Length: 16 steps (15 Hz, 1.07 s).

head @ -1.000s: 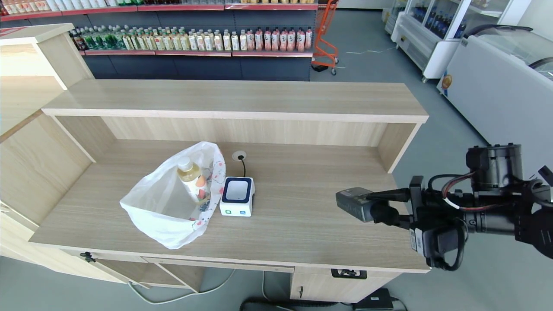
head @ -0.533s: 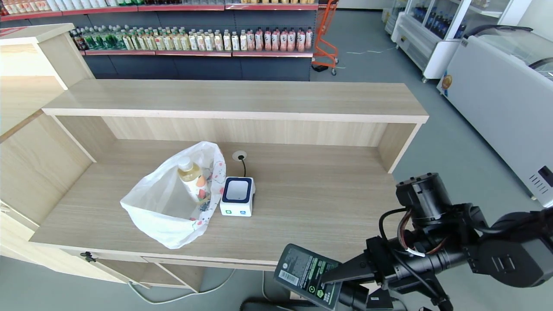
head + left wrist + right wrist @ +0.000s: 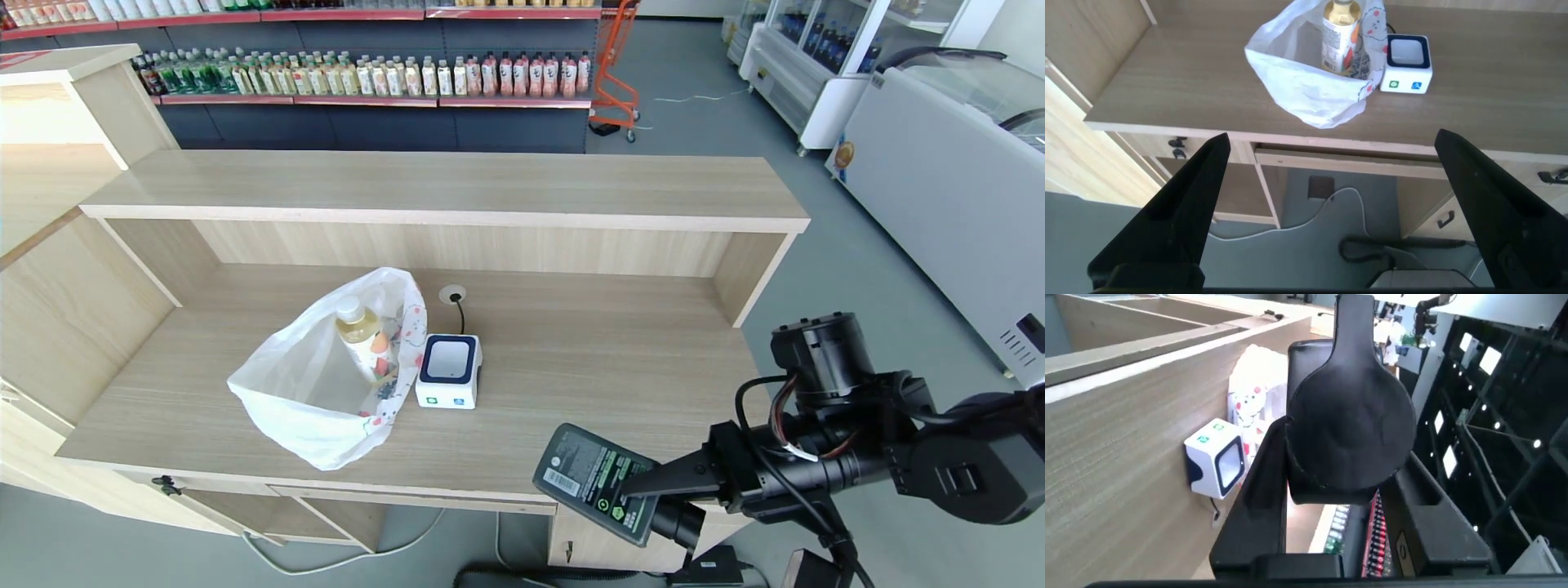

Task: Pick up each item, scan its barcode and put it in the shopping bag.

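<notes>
A flat dark grey pack [image 3: 594, 482] with a barcode label facing up hangs over the counter's front edge, right of centre. My right gripper [image 3: 645, 494] is shut on it. In the right wrist view the pack [image 3: 1343, 425] sits between the fingers, with the scanner [image 3: 1217, 461] and bag [image 3: 1253, 392] beyond. The white and blue scanner [image 3: 448, 370] stands mid-counter. Touching its left side is the white shopping bag [image 3: 318, 392], with an upright tea bottle [image 3: 362, 336] inside. My left gripper [image 3: 1331, 139] is open and empty, below and in front of the counter, facing the bag [image 3: 1306, 82].
The wooden counter [image 3: 571, 359] has a raised ledge [image 3: 441, 188] along its back and side walls at both ends. The scanner's cable runs to a grommet hole [image 3: 451, 294]. Drink shelves [image 3: 367, 77], an orange cart [image 3: 614, 65] and freezers [image 3: 939, 155] stand on the floor behind.
My right arm swung the pack from the counter's right edge to its front, turning the label up. In the last half second it rose slightly toward the counter.
</notes>
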Motion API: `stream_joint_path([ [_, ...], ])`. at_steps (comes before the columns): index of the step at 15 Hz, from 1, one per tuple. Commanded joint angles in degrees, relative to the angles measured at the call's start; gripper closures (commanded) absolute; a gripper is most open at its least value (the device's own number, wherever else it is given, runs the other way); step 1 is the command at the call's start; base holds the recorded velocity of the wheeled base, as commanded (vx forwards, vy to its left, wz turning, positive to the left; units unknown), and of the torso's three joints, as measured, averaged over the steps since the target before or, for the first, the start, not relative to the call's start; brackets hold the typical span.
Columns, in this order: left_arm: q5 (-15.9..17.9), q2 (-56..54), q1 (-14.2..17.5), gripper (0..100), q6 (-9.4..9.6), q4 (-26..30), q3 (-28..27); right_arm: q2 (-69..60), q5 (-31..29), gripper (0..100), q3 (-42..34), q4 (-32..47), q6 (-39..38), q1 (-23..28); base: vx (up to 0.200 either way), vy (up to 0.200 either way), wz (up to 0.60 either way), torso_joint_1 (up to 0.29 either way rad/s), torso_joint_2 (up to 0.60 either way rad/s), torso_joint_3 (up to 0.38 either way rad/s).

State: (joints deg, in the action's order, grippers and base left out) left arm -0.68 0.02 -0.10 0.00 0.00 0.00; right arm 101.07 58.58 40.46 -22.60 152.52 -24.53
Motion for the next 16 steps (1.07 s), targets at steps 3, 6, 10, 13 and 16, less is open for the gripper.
stream_joint_path([
  [3, -0.02, -0.02, 0.01, 0, 0.00, 0.00, 0.00, -0.26, 0.05, 100, 0.14, -1.30, 0.15, 0.18, 0.000, 0.000, 0.00, 0.000, 0.00, 0.000],
  [6, -0.02, -0.02, 0.01, 0, 0.00, 0.00, 0.00, -0.70, 0.05, 100, 0.14, -1.74, 0.24, 0.09, 0.000, 0.000, 0.00, 0.000, 0.00, 0.000],
  [10, -0.02, -0.02, 0.01, 0, 0.00, 0.00, 0.00, -0.70, 0.14, 100, 0.14, -1.74, 0.15, -0.61, 0.000, 0.000, 0.00, 0.000, 0.00, 0.000],
  [13, -0.02, -0.02, 0.01, 0, 0.00, 0.00, 0.00, -0.88, 0.14, 100, 0.14, -1.74, 0.15, -0.61, 0.000, 0.000, 0.00, 0.000, 0.00, 0.000],
  [16, -0.02, -0.02, 0.01, 0, 0.00, 0.00, 0.00, -0.88, 0.14, 100, 0.14, -1.66, -0.03, -0.61, 0.000, 0.000, 0.00, 0.000, 0.00, 0.000],
])
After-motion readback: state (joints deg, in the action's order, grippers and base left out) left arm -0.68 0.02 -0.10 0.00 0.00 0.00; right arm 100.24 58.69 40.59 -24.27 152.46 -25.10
